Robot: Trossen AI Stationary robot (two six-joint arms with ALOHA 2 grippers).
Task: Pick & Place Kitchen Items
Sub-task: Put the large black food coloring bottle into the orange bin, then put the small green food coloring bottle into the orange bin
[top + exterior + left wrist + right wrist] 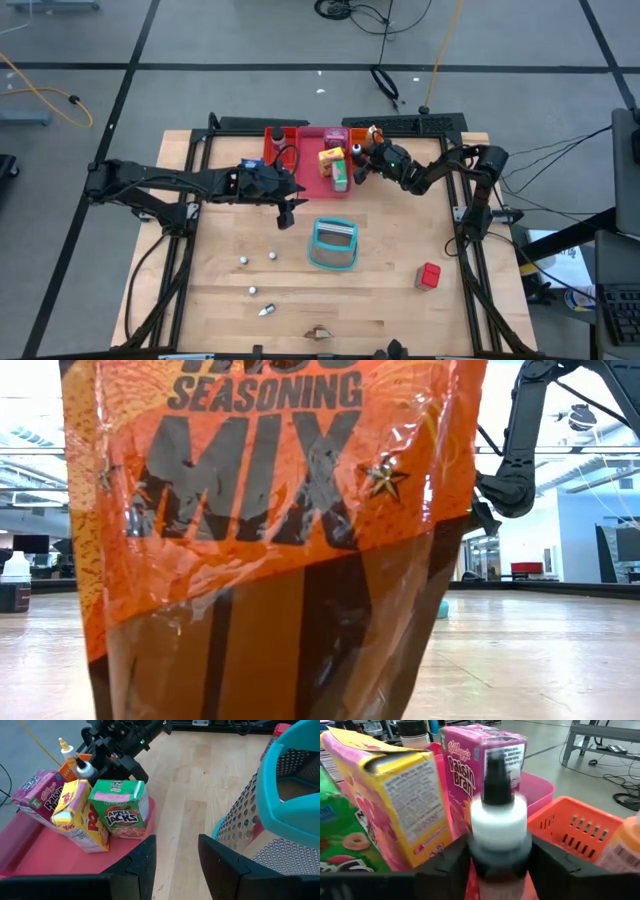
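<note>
On the pink tray (pixel 318 140) stand a pink Raisin Bran carton (pixel 37 795), a yellow-pink carton (pixel 80 817) and a green Apple Jacks carton (pixel 120 810). My right gripper (pixel 362 170) reaches over the tray's right edge and is opening around a small bottle with a white collar and black tip (pixel 497 815). An orange bottle (pixel 625 845) stands by the orange tray (pixel 575 830). My left gripper (pixel 175 865) is open and holds nothing. It hovers between the pink tray and the teal basket (pixel 335 245). A red cube (pixel 430 275) rests on the table. My right gripper has the small bottle between its two fingers (pixel 452 865), on the dark body just below the white collar (pixel 497 827). The fingers come from the table's right side, across the bottle. The black tip points up. The bottle's lower body shows between the fingers.
Small balls (pixel 243 260) and caps (pixel 266 310) lie scattered on the near left of the table. An orange seasoning packet (pixel 280 510) stands right before the low camera and blocks most of that view. A red tray (pixel 280 140) sits left of the pink one.
</note>
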